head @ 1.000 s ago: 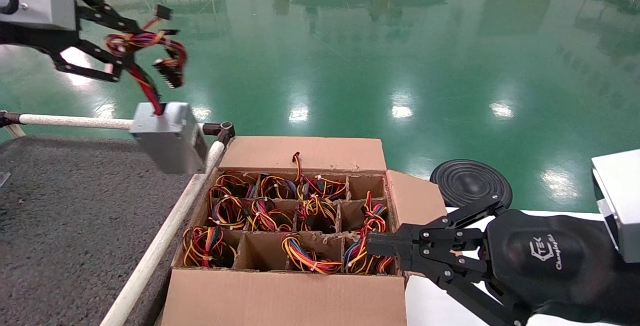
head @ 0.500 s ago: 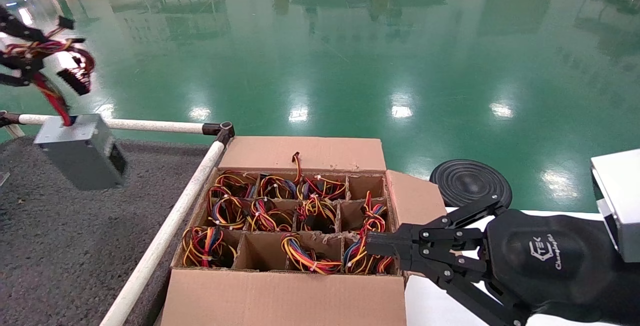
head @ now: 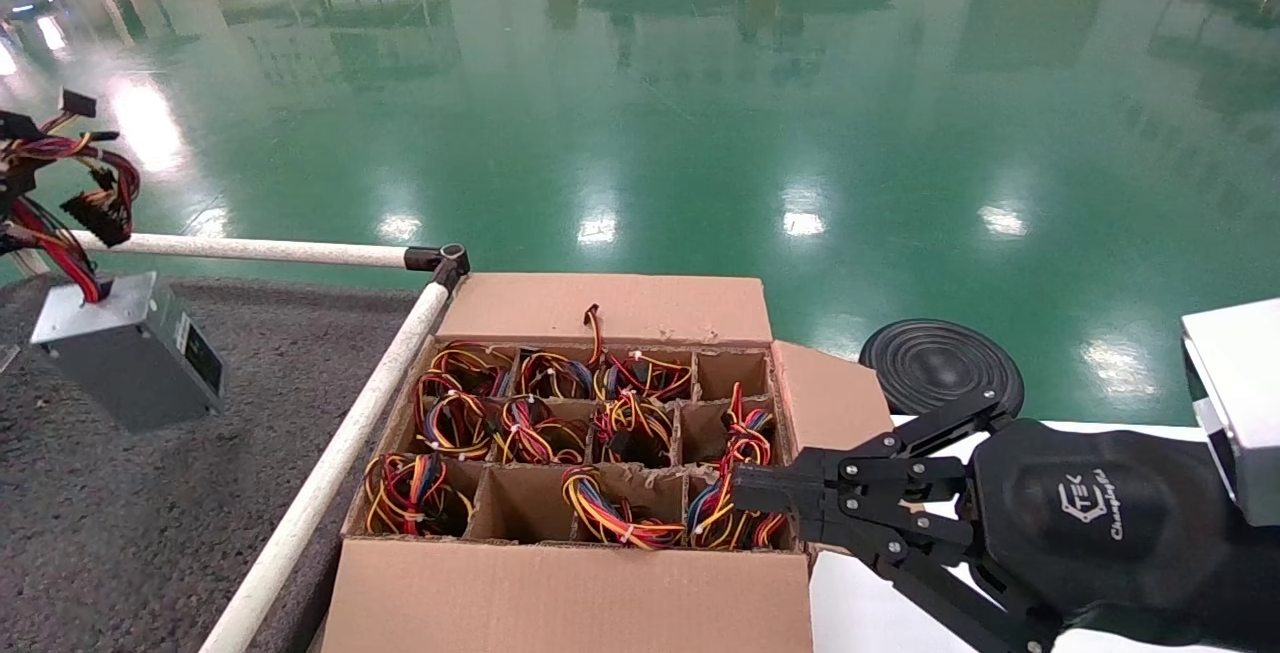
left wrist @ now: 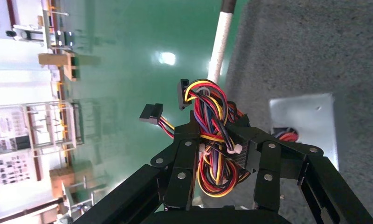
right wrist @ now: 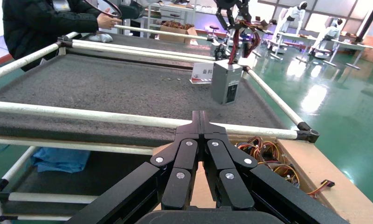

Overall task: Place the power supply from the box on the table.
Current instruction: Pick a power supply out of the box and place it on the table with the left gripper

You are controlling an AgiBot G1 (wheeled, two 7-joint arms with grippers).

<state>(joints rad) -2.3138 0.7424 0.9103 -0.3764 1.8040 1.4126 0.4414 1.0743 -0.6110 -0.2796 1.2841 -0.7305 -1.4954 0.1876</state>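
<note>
The power supply [head: 125, 353], a small grey metal case, hangs tilted in the air over the dark grey table [head: 120, 533], clear of its surface. It dangles from its tied wire bundle [head: 70, 193]. In the left wrist view my left gripper [left wrist: 217, 126] is shut on that bundle [left wrist: 215, 154], with the case [left wrist: 303, 123] below it. The right wrist view shows the case [right wrist: 226, 81] far off above the felt. The brown box [head: 570, 593] stands open beside the table. My right gripper [head: 745, 488] hovers shut and empty over the box's near right corner.
A white tube rail [head: 320, 483] separates table and box. Several other wire-bundled units [head: 530, 423] fill the divider cells. A black round disc [head: 940, 363] and a white surface [head: 870, 603] lie to the right. A person [right wrist: 49, 18] and a label card [right wrist: 202, 72] are at the table's far side.
My left gripper has carried the hanging power supply leftward, from over the rail corner to over the table, and somewhat lower. The right arm has not moved.
</note>
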